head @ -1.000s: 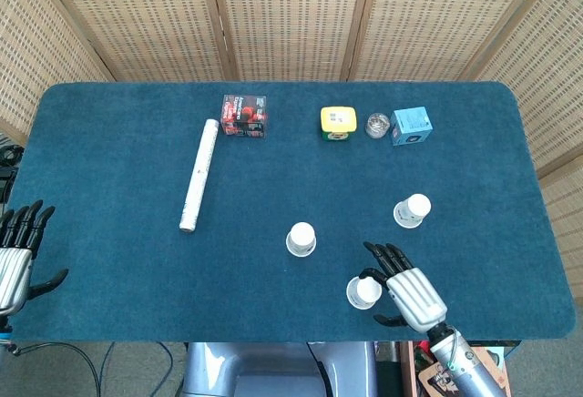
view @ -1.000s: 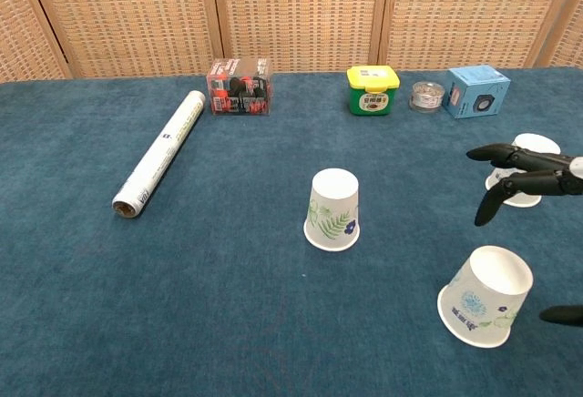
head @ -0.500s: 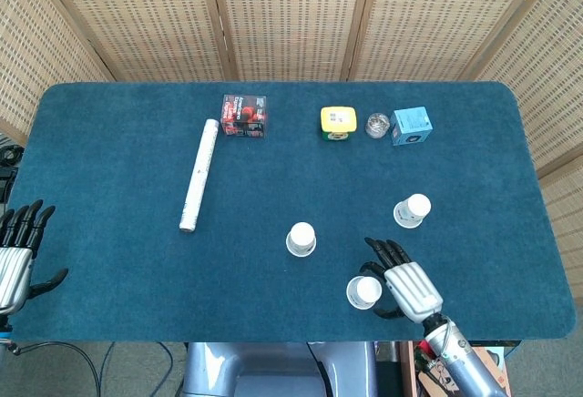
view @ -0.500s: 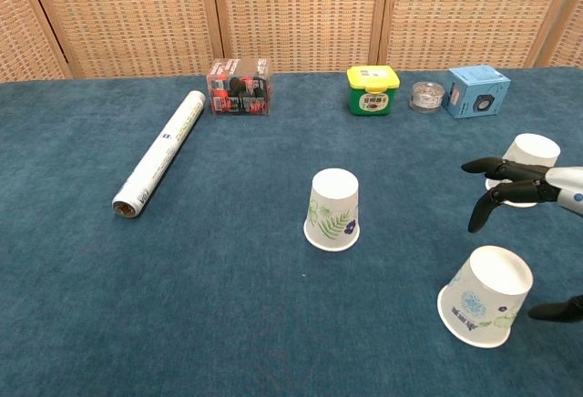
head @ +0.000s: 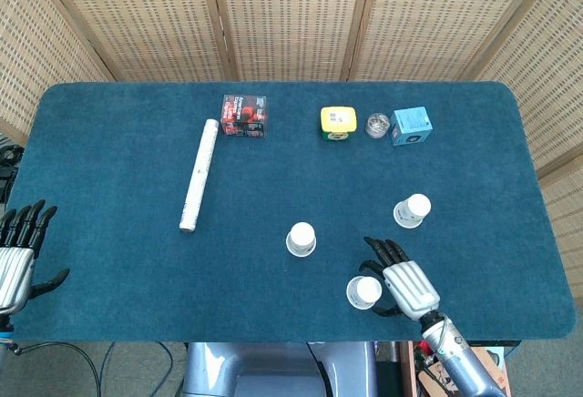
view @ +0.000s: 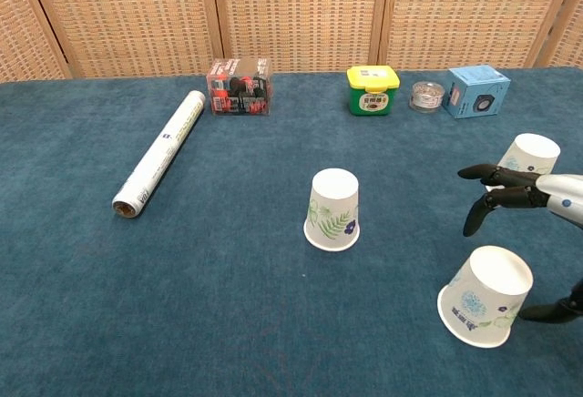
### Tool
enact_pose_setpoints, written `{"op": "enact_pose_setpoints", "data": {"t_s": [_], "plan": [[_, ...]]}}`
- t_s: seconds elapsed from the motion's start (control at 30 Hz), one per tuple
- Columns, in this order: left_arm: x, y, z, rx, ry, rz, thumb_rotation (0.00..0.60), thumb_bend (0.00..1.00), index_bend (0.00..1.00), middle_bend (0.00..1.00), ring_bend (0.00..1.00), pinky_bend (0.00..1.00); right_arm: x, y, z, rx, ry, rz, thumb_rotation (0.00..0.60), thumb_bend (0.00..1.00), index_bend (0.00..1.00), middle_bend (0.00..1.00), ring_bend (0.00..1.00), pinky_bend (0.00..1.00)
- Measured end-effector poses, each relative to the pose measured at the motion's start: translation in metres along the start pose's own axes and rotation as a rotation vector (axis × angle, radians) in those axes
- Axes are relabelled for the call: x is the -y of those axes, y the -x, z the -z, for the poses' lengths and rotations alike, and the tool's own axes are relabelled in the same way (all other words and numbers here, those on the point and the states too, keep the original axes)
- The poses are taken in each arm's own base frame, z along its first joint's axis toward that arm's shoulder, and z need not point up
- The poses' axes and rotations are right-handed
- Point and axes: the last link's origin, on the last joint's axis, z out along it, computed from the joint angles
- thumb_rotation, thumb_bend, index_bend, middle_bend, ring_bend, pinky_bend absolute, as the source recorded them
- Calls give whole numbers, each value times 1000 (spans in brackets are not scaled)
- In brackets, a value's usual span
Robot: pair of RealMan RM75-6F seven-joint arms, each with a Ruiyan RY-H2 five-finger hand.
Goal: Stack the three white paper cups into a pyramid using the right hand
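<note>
With the right robot hand (head: 401,280) spread just beside the nearest paper cup (head: 364,292), the light, inverted cup could be toppled by an off-centre closure.

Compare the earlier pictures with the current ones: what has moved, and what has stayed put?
The right hand has lowered slightly, fingers apart beside the nearest cup, holding nothing. All three cups, the left hand and the back-row items stayed put.

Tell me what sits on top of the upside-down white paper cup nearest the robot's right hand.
Nothing sits on the nearest white paper cup: its upturned base shows bare. The right hand flanks it with spread fingers. What lies under the inverted cup is hidden.
</note>
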Motion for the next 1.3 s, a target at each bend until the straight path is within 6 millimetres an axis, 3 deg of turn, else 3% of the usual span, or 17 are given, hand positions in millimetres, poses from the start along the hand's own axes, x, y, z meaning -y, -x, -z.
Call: {"op": "enact_pose_setpoints", "data": {"t_s": [0.27,0.8,1.1,1.3], "plan": [[2,-1,0,-5,-7,7,600,209,0,0,0,0,-3,3,-3,-12,21,6,600,80,602,26,0,0],[1,-1,0,-7,-3,3,600,209,0,0,0,0,6,-10,-8,-35,-5,15,600,80,605,25,0,0],[-1,-2,1,-9,6,2,600,208,0,0,0,0,20,-28,-30,-49,-29,70,600,80,605,25,0,0],[-2,-1,2,-8,13,0,600,209,0,0,0,0,24,-37,-55,-56,-14,93,600,80,605,25,0,0]]}}
